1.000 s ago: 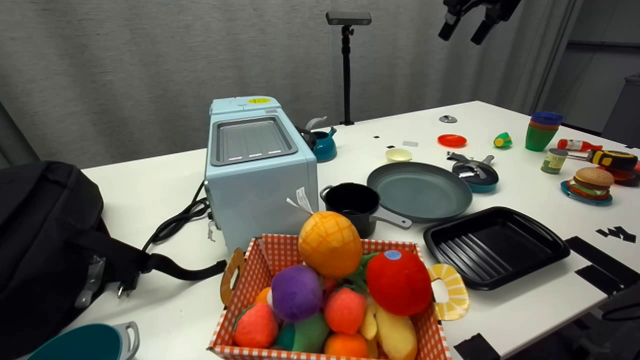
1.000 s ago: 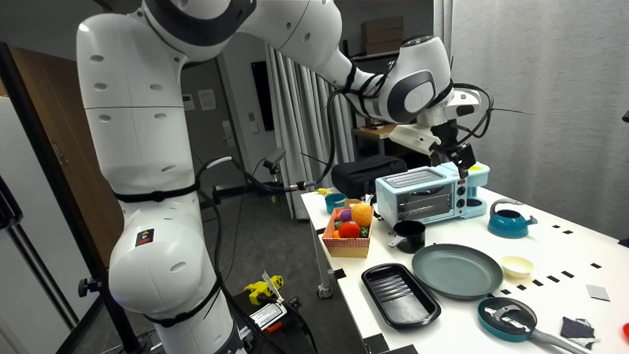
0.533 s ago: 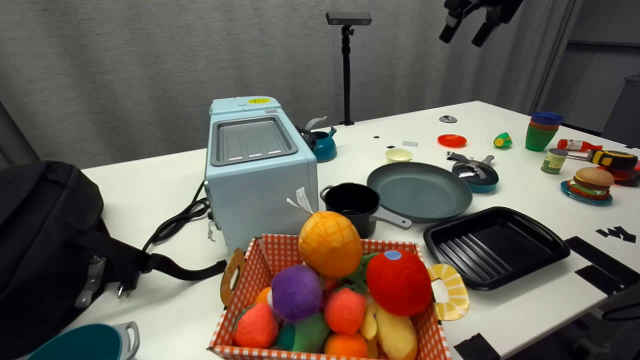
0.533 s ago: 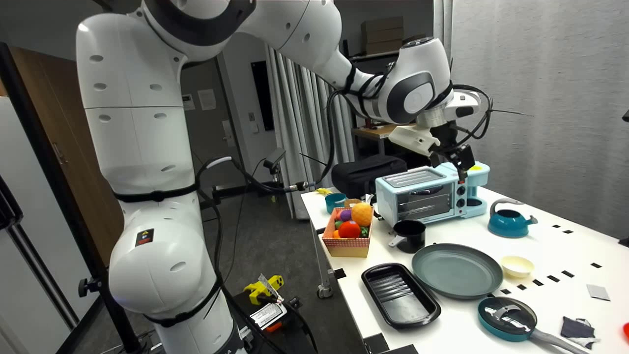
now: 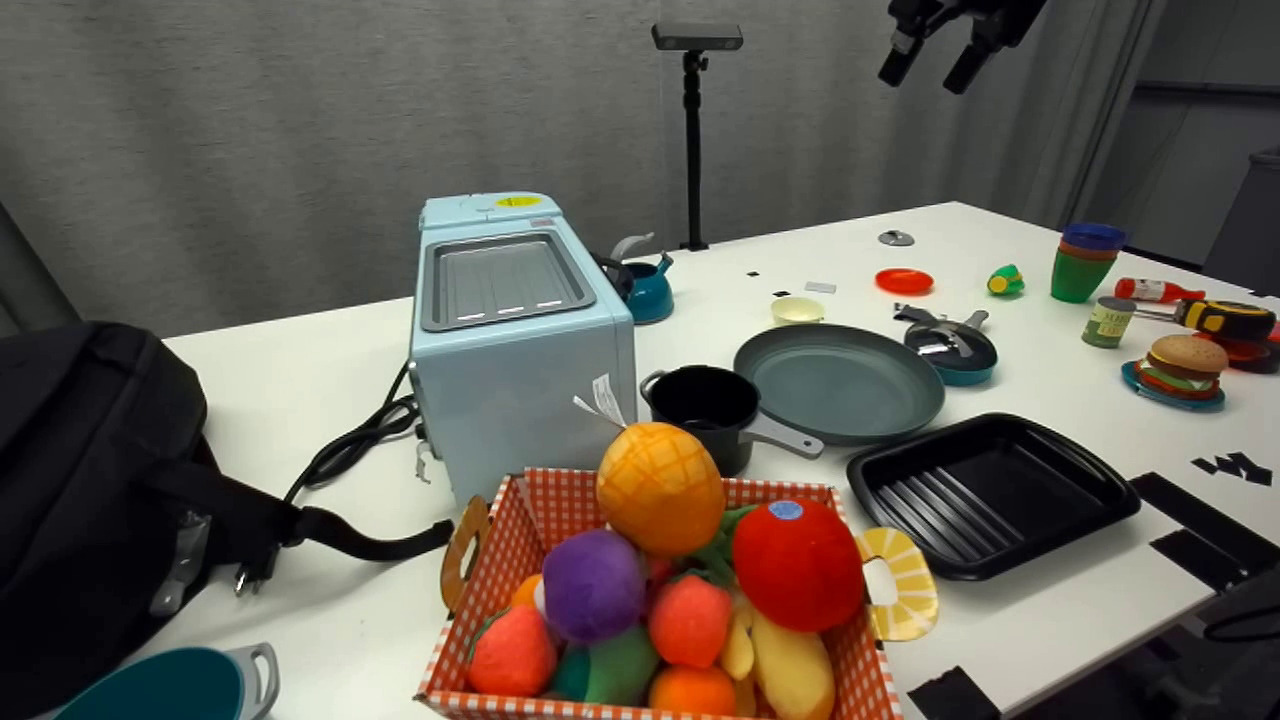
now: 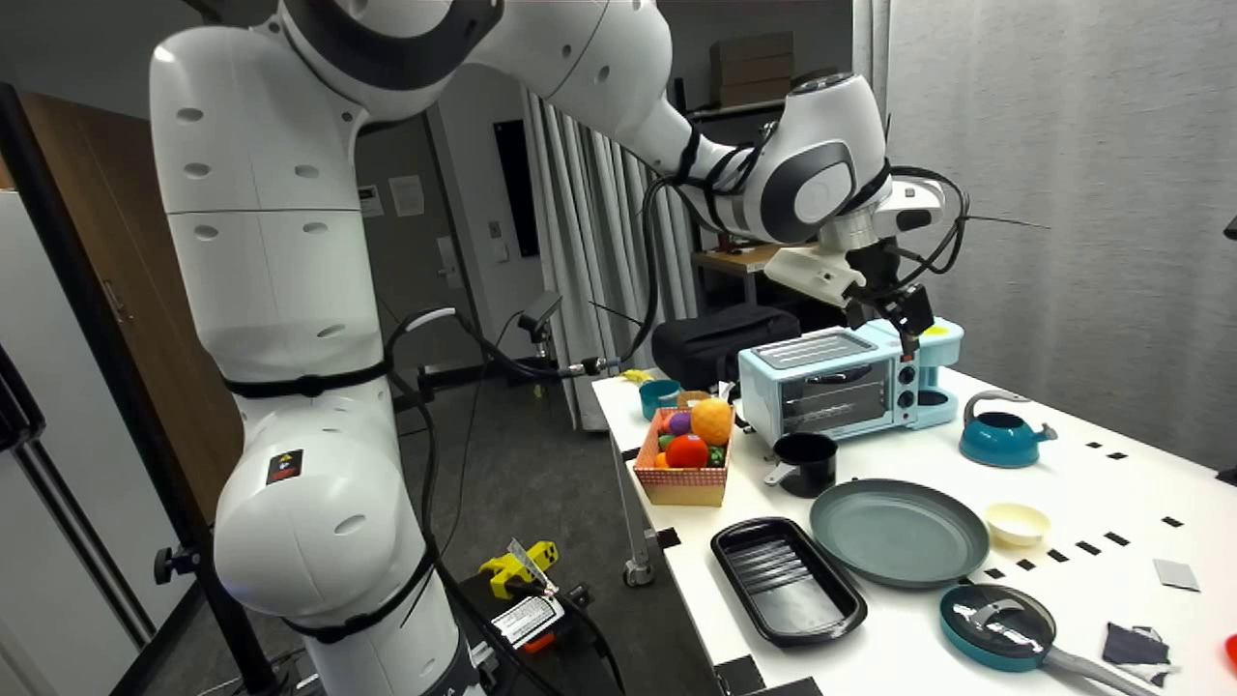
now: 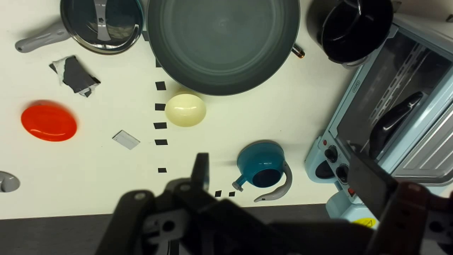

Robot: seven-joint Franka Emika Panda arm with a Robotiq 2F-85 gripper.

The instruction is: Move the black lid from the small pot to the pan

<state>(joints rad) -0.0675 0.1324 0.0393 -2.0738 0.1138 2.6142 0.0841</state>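
The black lid [image 5: 945, 347] has a grey handle and sits on the small teal, low-walled pot [image 5: 966, 377]. In an exterior view the lid [image 6: 1005, 626] and pot [image 6: 1005, 663] are right of the wide grey pan [image 6: 899, 532]. In the wrist view the lid [image 7: 83, 26] is at the upper left, with the pot's grey handle [image 7: 44, 38] pointing left. The pan [image 5: 845, 385], empty, shows beside it in the wrist view [image 7: 223, 39]. My gripper [image 7: 279, 166] is open and empty, high above the table's far side, away from the lid; it also shows in both exterior views [image 5: 924, 78] [image 6: 882, 331].
An open deep black pot [image 6: 807, 462] stands beside the pan, near the blue toaster oven [image 6: 841, 391]. A black grill tray [image 6: 788, 580] lies in front of the pan. A cream bowl [image 7: 185, 109], teal kettle [image 7: 262, 163] and red plate [image 7: 49, 122] are also on the table.
My gripper has shifted down very slightly from one second ago and stayed open. The lid, pot and pan have not moved.
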